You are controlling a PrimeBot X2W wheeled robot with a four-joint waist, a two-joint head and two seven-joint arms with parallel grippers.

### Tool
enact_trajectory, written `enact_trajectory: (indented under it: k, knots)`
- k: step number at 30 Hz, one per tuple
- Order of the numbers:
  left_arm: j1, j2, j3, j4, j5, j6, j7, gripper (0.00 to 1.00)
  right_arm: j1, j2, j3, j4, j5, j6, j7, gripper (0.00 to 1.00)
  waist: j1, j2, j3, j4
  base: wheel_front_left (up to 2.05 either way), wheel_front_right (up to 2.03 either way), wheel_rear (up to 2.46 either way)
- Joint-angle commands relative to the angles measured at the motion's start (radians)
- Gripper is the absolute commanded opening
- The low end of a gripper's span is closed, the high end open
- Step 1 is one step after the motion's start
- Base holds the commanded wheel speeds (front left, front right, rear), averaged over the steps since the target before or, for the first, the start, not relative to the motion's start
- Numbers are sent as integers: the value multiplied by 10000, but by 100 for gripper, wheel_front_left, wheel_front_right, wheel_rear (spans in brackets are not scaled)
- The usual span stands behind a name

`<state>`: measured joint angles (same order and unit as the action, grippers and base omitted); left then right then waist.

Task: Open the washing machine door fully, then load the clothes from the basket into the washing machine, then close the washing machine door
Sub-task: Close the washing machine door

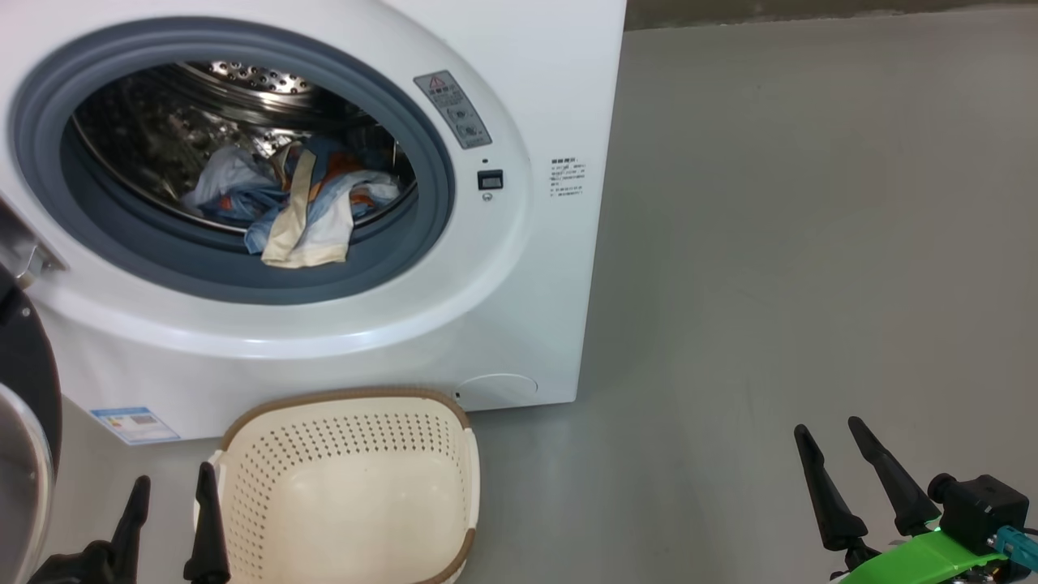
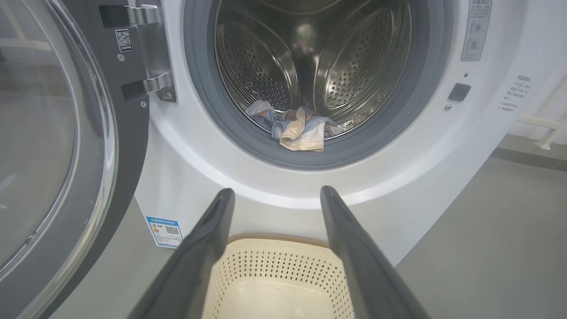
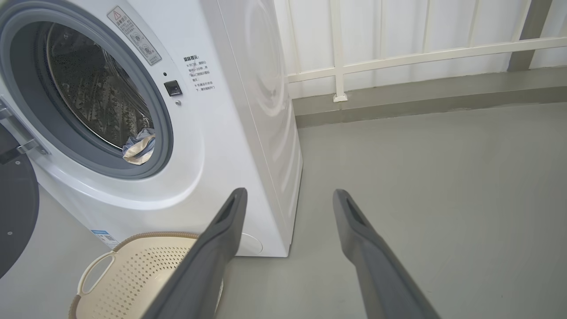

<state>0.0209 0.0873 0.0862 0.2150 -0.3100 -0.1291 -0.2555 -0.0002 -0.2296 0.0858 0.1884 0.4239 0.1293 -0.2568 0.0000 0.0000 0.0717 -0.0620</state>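
At upper left of the head view, the washing machine [image 1: 519,268]: white, boxy, front-loading, standing on the grey floor [image 1: 770,243]. Round opening ringed by a grey rubber gasket [image 1: 243,280], and behind it a perforated steel drum [image 2: 266,66]. At the drum's front lip, the clothes [image 1: 300,211] in a heap of blue, white, orange and cream, with one pale cream piece reaching the gasket's inner edge. At the machine's lower left corner, a blue label [image 1: 134,424].

Wide open at the left edge, the washing machine door [image 2: 128,146]: broad glossy black rim, bulging clear glass in the middle.

At lower centre, on the floor just before the machine, the basket [image 1: 340,397]: cream-white, perforated, brown woven-look rim, bare bottom showing.

At lower left, the left hand [image 1: 174,474], fingers apart and gripping nothing, one finger just beside the basket's corner. At lower right, the right hand [image 1: 829,426], fingers likewise apart, over bare floor and well apart from the basket.
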Motion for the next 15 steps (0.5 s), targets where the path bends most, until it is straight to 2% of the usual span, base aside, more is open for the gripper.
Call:
enact_trajectory:
  k: [1,11,15]
  knots:
    - [-161,187,363,-261,133,-15,-63,100,-45,-186,180,-265,-61,14,-49,100,0,0,21,0,-98,98,0]
    - [-137,193,249,-447,5,-15,-63,100,-86,-185,164,-290,-50,14,-49,100,0,0,125,-7,-153,153,0]
    - [-108,210,250,-523,8,-15,-63,100,-112,-193,154,-278,-40,14,-49,100,0,0,164,-8,-109,109,0]
